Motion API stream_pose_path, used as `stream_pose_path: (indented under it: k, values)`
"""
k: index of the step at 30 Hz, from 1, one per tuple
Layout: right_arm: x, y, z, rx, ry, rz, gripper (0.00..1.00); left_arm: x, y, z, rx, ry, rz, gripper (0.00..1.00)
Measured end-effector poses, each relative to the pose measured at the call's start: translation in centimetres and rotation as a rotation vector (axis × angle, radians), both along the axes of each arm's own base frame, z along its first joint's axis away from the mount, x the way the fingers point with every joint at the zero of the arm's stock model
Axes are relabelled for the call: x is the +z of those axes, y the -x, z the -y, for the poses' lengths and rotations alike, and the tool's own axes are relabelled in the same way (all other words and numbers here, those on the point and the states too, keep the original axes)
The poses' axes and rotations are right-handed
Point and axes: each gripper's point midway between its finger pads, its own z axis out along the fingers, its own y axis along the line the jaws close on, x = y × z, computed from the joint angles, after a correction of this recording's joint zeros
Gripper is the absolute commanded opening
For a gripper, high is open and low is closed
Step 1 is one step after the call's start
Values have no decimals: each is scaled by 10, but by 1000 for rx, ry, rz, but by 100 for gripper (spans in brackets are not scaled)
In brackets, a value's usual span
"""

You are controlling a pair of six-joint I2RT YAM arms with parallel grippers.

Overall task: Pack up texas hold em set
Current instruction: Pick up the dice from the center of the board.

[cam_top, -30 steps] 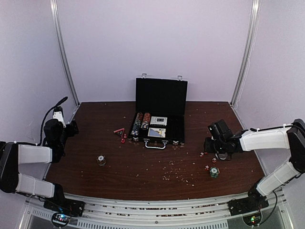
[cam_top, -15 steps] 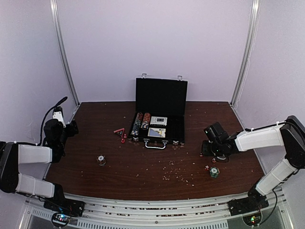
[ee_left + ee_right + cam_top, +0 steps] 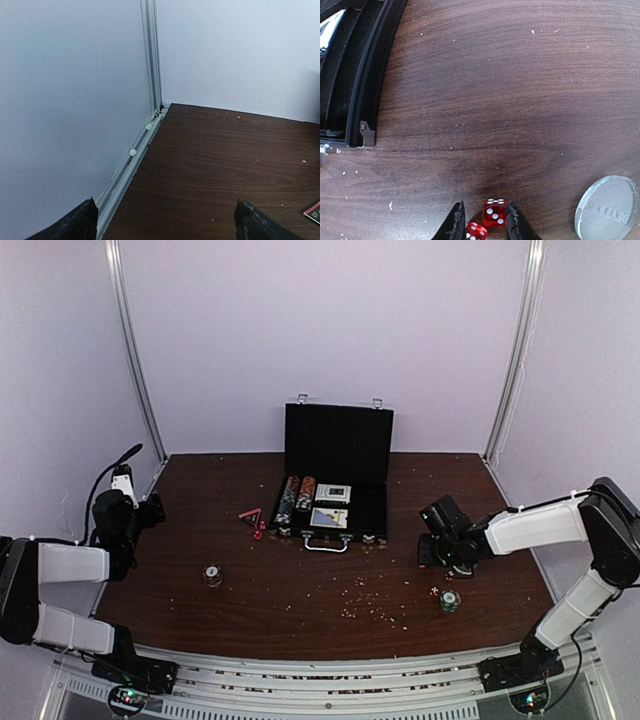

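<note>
Right wrist, two red dice within right tool, case upper left

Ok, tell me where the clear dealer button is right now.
Right wrist view, lower right: the clear dealer button lies flat on the table, close beside the right gripper and the red die between its fingers.
</note>
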Motion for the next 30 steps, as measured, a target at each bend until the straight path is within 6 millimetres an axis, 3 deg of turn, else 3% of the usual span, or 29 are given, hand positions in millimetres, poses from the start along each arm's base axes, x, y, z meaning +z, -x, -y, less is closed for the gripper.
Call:
stream_pose_path:
  k: [26,30]
  values:
    - [-9,0,1,-33,108,-21,19,-3,1,-1,9,2,-10,98]
    - [-10,1,1,-37,110,-22,12,-2,1,-2,11,2,-10,98]
